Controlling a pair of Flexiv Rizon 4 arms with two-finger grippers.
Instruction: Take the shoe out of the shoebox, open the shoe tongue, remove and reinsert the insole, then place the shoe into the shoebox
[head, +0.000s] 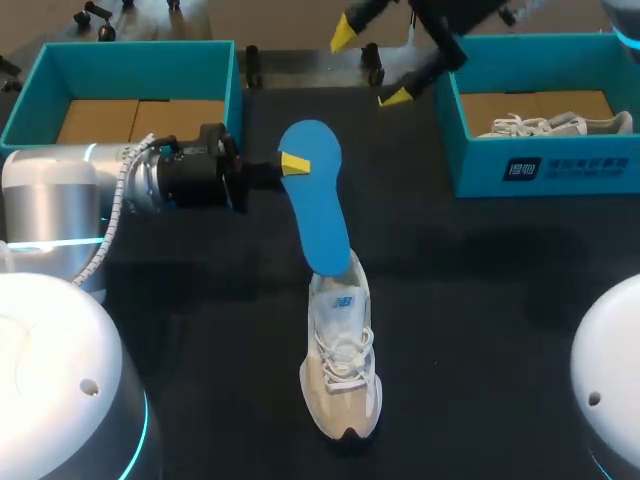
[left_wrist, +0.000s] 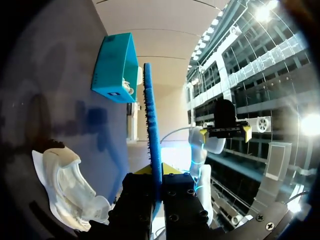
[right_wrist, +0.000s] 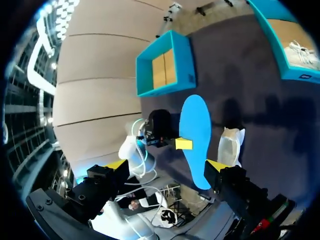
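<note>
A white and beige shoe (head: 342, 360) lies on the black table, toe toward the front edge. A blue insole (head: 318, 200) stands tilted above it, its lower end at the shoe's opening. My left gripper (head: 290, 165) is shut on the insole's upper part from the left. In the left wrist view the insole (left_wrist: 151, 120) shows edge-on between the fingers of the left gripper (left_wrist: 156, 172), with the shoe (left_wrist: 65, 185) beside it. My right gripper (head: 372, 66) hangs open and empty high over the table's back, also in its own view (right_wrist: 165, 167), looking down on the insole (right_wrist: 196, 135) and shoe (right_wrist: 230, 147).
A teal shoebox (head: 560, 165) at the back right holds a second white shoe (head: 555, 125). Another teal box (head: 130, 48) with a cardboard floor stands at the back left, behind my left arm.
</note>
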